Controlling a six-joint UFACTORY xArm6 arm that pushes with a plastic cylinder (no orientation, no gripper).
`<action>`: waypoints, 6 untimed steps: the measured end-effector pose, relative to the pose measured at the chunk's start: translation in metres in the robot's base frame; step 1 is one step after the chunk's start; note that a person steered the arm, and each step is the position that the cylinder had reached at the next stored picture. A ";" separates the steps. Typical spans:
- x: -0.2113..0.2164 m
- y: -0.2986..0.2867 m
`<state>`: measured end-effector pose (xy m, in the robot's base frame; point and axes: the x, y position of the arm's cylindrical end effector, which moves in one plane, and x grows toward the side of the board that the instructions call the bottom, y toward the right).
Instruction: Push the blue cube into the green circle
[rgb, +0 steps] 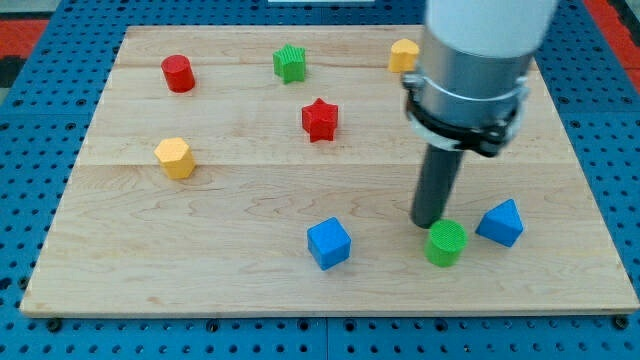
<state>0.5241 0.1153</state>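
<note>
Hand there is none on this arm: it ends in a dark rod, so nothing is clasped, and my tip (431, 223) stands on the wooden tabletop (240, 280) at the view's lower right, just above and touching or nearly touching the green cylinder (446, 243).

From the view's left: a red cylinder (178, 73) sits near the top left, with a yellow hexagonal block (174, 158) below it. A green star-like block (290, 63) lies near the top edge, and a red star (320, 120) sits below and to its right. The blue cube (329, 243) rests near the bottom edge, left of my tip and well apart from the green cylinder. A yellow block (404, 55) shows near the top, partly hidden by the arm. Farthest right, a blue wedge-shaped block (501, 222) lies just beside the green cylinder.
</note>
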 end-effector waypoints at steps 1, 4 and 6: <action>-0.008 -0.080; 0.051 -0.140; -0.006 -0.086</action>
